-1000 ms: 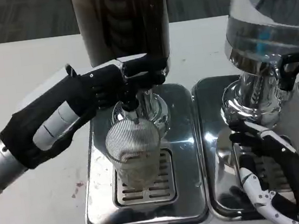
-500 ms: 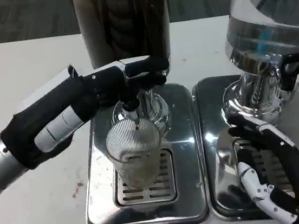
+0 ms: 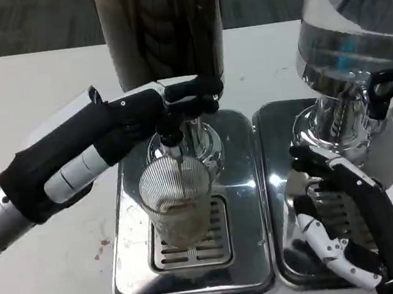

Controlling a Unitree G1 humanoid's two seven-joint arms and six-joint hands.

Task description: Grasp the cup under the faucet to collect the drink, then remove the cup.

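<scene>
A ribbed clear cup (image 3: 177,201) is standing on the slotted grate of the left drip tray (image 3: 131,266), directly below the faucet (image 3: 173,141) of the dark drink dispenser (image 3: 160,29). A thin stream is falling from the faucet into the cup, and a shallow layer of brownish drink is showing at its bottom. The left hand (image 3: 169,101) is reaching in from the left above the cup, its black fingers (image 3: 200,88) wrapping over the faucet's handle and grasping it; it is not touching the cup. The right hand (image 3: 339,226) is hovering over the right drip tray (image 3: 278,180), released and holding nothing, with its fingers spread apart, well to the right of the cup. Behind it, a second dispenser (image 3: 350,28) with a clear tank is standing on a chrome base, its black tap lever (image 3: 383,88) pointing down. Both trays are sitting side by side on the white tabletop (image 3: 25,96), and small reddish stains (image 3: 102,246) are marking the tabletop just left of the left tray. No brand name or lettering is readable on either dispenser.
</scene>
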